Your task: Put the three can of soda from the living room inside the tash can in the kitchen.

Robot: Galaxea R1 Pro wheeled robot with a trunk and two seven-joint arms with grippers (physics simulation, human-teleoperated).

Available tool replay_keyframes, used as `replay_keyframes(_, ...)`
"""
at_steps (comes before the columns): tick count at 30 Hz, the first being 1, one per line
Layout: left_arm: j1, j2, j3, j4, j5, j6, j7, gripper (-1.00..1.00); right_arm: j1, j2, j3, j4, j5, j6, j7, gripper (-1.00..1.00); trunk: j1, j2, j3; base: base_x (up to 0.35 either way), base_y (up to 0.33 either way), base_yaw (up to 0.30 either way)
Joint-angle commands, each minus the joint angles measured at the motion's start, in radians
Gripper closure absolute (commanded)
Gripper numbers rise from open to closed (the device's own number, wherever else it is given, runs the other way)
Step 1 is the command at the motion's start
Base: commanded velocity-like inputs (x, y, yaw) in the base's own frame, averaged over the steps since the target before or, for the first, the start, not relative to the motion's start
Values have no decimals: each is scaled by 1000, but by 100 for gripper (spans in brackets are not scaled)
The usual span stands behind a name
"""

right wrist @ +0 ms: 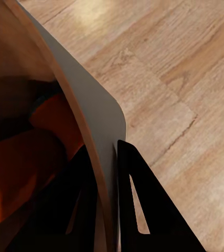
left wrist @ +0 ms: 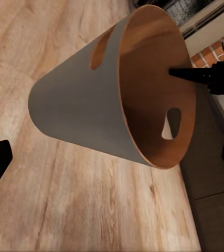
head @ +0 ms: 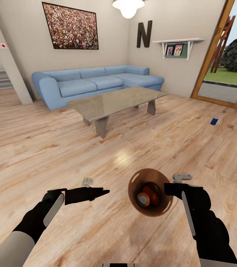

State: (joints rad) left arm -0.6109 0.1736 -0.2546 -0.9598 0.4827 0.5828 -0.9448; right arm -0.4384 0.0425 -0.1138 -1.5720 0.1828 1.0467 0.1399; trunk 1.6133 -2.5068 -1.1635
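Robot is in the living room w/ the small round brown bin [head: 150, 193] carried at its right side, mouth tipped toward the head cam. Right end effector [head: 167, 189] is narrowed on the bin's rim: right wrist view shows the thin wall [right wrist: 98, 136] pinched btwn one finger inside and one outside. Left end effector [head: 104, 192] hangs free over the light wood floor [head: 40, 148], pointing at the bin, holding nothing; can't tell from these views how wide it stands.

Inside the bin: one bright orange soda can w/ silver-grey end [head: 146, 197] lies near the bottom. Right wrist view shows orange masses in there, maybe two cans, can't be sure. The dark blue soda can [head: 214, 121] lies on the floor well off to the right, near the wood-framed glass door [head: 222, 55]. The low grey-topped coffee table's tabletop [head: 114, 102] stands ahead of the light-blue corner sofa [head: 96, 83].

Step in hand, prob.: collecting, w/ the blue can left. Next calls for driving right toward it, keeping the bin from spilling, then lowering the free left arm to floor level to grab. Kitchen trip after.
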Motion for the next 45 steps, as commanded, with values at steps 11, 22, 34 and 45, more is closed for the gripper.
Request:
replay_keyframes(11, 0, 0, 0, 6, 1, -3, -2, -100, 0, 2, -1, 0, -12, 1, 4, 100, 0, 0, 6, 0, 0, -85)
replay_keyframes(22, 0, 0, 0, 4, 2, -3, -2, -100, 0, 2, -1, 0, -12, 1, 4, 100, 0, 0, 12, 0, 0, -233)
replay_keyframes(34, 0, 1, 0, -1, 1, -1, -1, -100, 0, 0, -1, 0, -12, 1, 4, 100, 0, 0, 19, 0, 0, -236)
replay_keyframes(45, 0, 0, -1, -3, 1, -1, 0, -100, 0, -1, -1, 0, -12, 1, 3, 100, 0, 0, 27, 0, 0, -235)
